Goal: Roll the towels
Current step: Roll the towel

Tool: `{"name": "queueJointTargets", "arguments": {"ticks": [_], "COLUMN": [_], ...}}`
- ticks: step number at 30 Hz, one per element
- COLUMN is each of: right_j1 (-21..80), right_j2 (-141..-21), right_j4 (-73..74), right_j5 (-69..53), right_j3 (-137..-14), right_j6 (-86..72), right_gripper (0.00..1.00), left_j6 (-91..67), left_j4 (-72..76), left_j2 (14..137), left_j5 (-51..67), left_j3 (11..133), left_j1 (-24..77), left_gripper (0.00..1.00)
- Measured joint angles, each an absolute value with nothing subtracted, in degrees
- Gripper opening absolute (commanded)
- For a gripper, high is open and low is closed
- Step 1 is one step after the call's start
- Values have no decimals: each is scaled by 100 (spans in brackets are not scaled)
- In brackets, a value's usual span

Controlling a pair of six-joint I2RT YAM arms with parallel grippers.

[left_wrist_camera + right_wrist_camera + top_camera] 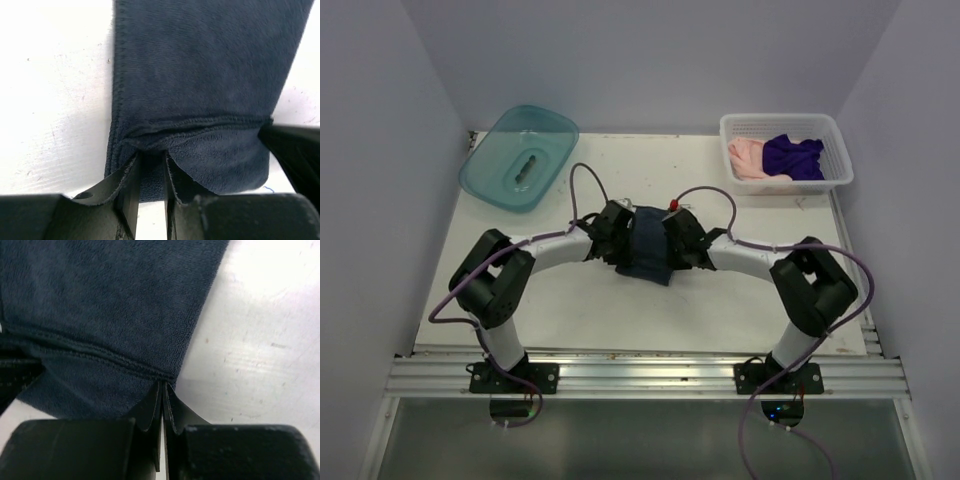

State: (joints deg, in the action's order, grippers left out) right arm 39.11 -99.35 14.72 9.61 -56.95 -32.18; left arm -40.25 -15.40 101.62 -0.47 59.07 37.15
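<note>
looks like the first turn of the roll. working the dark blue towel (650, 255), spread on the table (620, 320) at the middle, between the two wrists. edge nearest the fingers (122, 182) turned over on itself, hem stitching showing along the fold. left gripper (150, 167) opening at that turned edge, letting the cloth go. right gripper (163, 390) pressed together on the hem at the towel's other side, nipping it at the very tips. next: let go with the right gripper too, then re-grip to wind on; uneven travel likely to skew the roll. pink towel (745, 155) and purple towel (792, 155) lying crumpled in the white basket (835, 150), far right corner, not yet rolled.
</note>
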Motion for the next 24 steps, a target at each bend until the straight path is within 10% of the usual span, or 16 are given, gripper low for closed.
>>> {"name": "queueJointTargets", "arguments": {"ticks": [11, 24], "right_j1": [4853, 5415], "right_j2": [-8965, -8182], "right_j4": [1511, 2165], "right_j5": [788, 1717], "right_j3": [-4801, -5583], "right_j6": [-4003, -2768], "right_gripper": [6, 48], "left_j6": [-3175, -3144], "left_j4": [-2053, -2486], "left_j2": [10130, 8886], "left_j5": [-45, -47], "left_j3": [6198, 6412], "left_j1": [3712, 3422], "left_gripper": [36, 41]}}
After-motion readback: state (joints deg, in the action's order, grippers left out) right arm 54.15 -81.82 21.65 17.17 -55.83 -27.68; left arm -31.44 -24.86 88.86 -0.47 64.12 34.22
